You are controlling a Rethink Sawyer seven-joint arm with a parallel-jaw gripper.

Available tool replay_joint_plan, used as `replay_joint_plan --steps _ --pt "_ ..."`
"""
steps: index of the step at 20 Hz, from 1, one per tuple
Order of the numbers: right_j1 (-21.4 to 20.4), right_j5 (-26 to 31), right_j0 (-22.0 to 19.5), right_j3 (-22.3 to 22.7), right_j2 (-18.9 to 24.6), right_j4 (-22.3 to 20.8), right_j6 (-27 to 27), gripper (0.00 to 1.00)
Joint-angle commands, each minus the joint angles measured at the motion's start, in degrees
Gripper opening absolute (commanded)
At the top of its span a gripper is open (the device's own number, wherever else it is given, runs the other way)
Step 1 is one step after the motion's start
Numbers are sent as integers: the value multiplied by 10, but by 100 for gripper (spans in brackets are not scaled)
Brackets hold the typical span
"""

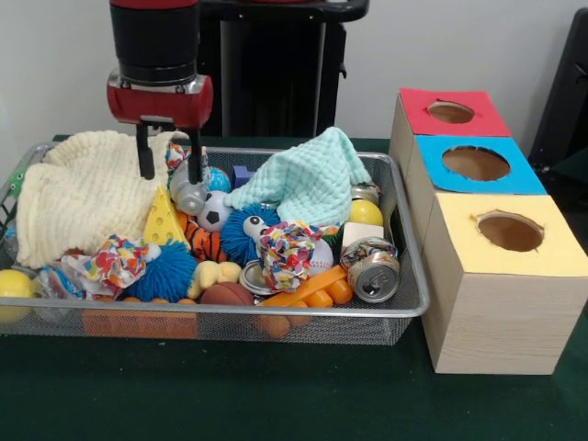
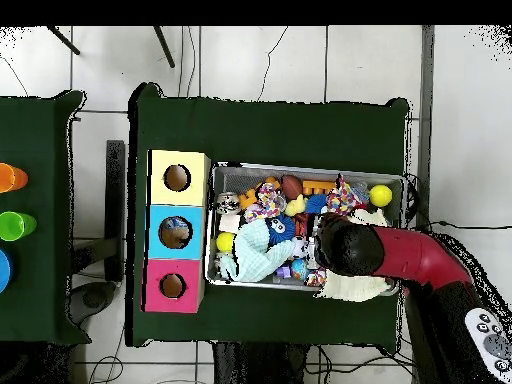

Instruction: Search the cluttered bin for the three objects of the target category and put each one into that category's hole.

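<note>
The wire mesh bin [image 1: 276,313] is full of toys and cloths; it also shows in the overhead view [image 2: 310,168]. My gripper [image 1: 171,178] hangs open over the bin's back left part, fingers down above the toys, holding nothing. A small clear crumpled bottle [image 1: 189,196] with a blue label lies just below the right finger [image 1: 196,163]. I see no other bottle; cloths and toys may hide them. The blue-surround hole [image 1: 475,163] is the middle one on the wooden box right of the bin, and shows in the overhead view [image 2: 175,232]. There my arm [image 2: 400,255] hides the gripper.
A cream cloth [image 1: 83,188] covers the bin's left, a mint cloth [image 1: 308,179] its back middle. Shiny cans [image 1: 372,271] lie at the right front. Balls, a cheese wedge [image 1: 163,220] and a blue spiky ball [image 1: 165,273] crowd the middle. Red-surround [image 1: 450,111] and yellow-surround [image 1: 510,231] holes flank the blue.
</note>
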Motion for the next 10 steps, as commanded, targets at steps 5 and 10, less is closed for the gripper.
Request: replay_joint_plan --steps 5,10 --pt "29 52 -53 -9 23 -47 -90 100" --pt "-4 61 -67 26 23 -45 -87 100"
